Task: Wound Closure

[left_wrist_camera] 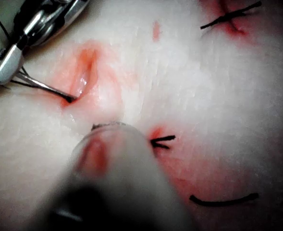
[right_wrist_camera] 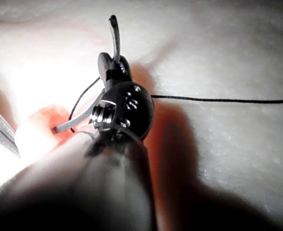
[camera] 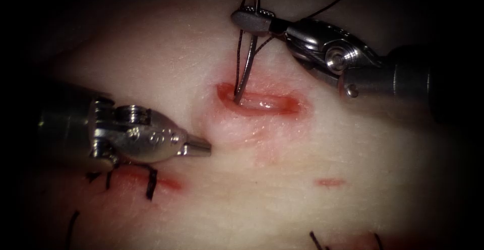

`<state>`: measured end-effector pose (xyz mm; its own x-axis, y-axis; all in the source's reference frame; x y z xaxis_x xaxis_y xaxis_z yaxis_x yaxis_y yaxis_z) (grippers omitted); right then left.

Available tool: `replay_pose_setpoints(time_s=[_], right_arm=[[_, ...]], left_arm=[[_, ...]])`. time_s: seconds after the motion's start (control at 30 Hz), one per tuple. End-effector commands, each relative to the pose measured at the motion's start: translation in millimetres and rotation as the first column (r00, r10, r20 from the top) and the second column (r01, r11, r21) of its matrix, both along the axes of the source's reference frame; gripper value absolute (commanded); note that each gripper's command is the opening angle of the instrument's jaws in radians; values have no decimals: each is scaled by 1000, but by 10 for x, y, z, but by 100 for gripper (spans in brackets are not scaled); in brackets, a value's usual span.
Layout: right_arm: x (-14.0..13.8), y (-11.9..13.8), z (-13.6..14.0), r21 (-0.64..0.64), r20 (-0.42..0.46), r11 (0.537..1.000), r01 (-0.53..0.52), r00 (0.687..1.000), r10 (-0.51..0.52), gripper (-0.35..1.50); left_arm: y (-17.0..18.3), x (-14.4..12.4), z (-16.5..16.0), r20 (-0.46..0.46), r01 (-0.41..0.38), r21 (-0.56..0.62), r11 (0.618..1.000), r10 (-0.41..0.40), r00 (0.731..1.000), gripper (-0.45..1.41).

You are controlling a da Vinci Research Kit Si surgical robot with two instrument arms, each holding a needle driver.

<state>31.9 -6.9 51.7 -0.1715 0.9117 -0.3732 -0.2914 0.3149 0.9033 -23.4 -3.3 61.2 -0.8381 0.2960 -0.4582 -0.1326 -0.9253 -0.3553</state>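
The cut [camera: 264, 103] lies open and red across the pale tissue [camera: 302, 149]. My right tool [camera: 252, 19] is shut on the curved needle [camera: 246, 68], gripping it behind mid-curve, with the tail end rising past the jaws. The needle's point sits at the left end of the cut, touching or just entering the tissue there. Black thread [camera: 335, 0] trails from the needle up and to the right. My left tool [camera: 201, 147] is shut on nothing, low on the left, just short of the cut. The left wrist view shows the needle [left_wrist_camera: 45, 87] reaching the cut [left_wrist_camera: 83, 72].
Finished black stitches [camera: 151, 182] cross a red line below the left tool. More thread ends [camera: 317, 241] lie at the bottom right. A small red mark [camera: 330, 182] sits below the cut. In the right wrist view the thread [right_wrist_camera: 218, 99] runs taut over the tissue.
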Motion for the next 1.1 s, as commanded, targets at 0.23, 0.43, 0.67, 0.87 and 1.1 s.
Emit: replay_pose_setpoints(time_s=[0.23,0.43,0.67,0.87,1.1], right_arm=[[14,2,1,72,-47,997,19,999,-16,-35],[24,-4,-2,154,-93,987,38,995,-24,-35],[31,-20,-11,268,-141,962,58,990,-20,-35],[34,-28,-12,328,-154,943,50,988,1,-35],[46,-46,-19,403,-181,914,57,983,18,-35]], left_arm=[[-1,-3,6,2,-2,0,1000,2,1000,-28],[-1,-3,6,2,-2,0,1000,2,1000,-28],[-2,0,6,4,-5,-1,1000,5,1000,-30],[-2,-1,7,3,-5,-1,1000,5,1000,-30],[-2,-1,7,3,-5,-2,1000,5,1000,-30]])
